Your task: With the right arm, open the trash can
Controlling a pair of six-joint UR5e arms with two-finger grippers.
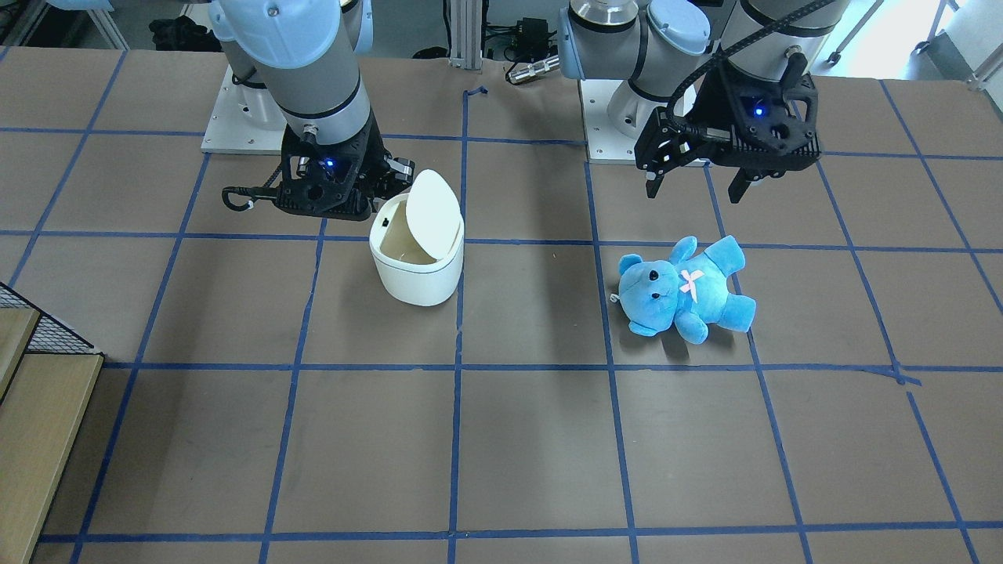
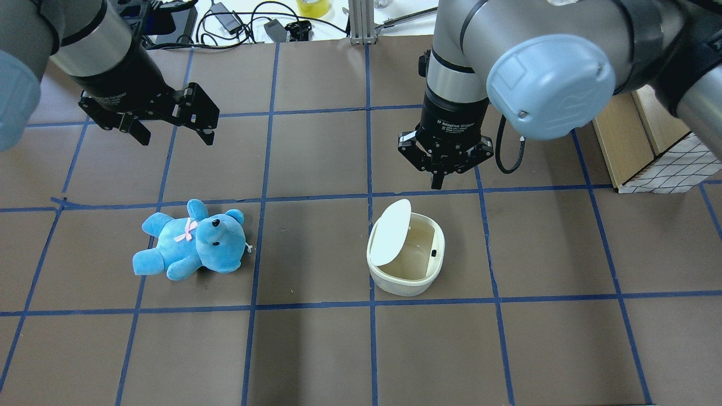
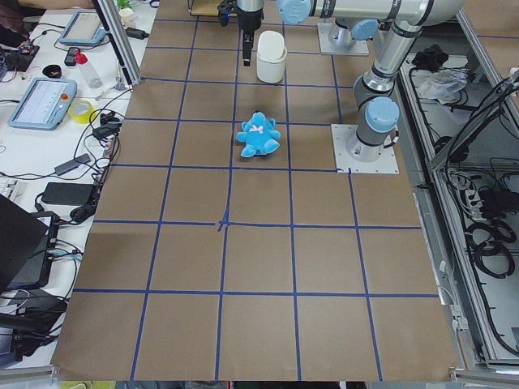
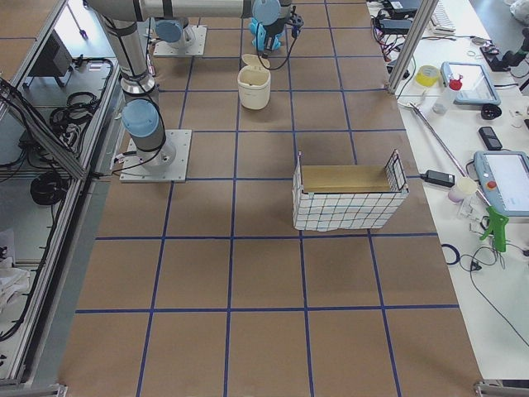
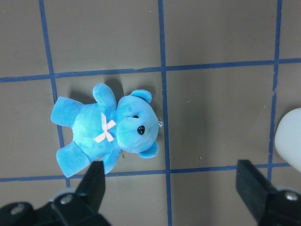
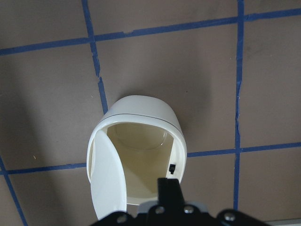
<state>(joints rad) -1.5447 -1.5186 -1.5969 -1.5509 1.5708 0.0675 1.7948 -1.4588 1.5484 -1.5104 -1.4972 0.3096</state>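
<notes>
The white trash can (image 2: pixel 406 280) stands on the table with its lid (image 2: pixel 391 232) swung up on edge, so the inside shows. It also shows in the front view (image 1: pixel 419 274) and the right wrist view (image 6: pixel 141 110). My right gripper (image 2: pixel 439 181) is shut and empty, hovering just beyond the can's far rim, apart from it; it also shows in the front view (image 1: pixel 396 174) and its own view (image 6: pixel 169 188). My left gripper (image 2: pixel 172 135) is open and empty above the table, beyond a blue teddy bear (image 2: pixel 192 239).
The blue teddy (image 1: pixel 686 286) lies on its back left of the can, below my left gripper (image 5: pixel 174 188). A wire basket lined with cardboard (image 4: pixel 347 198) stands at the table's right side. Blue tape lines grid the brown table.
</notes>
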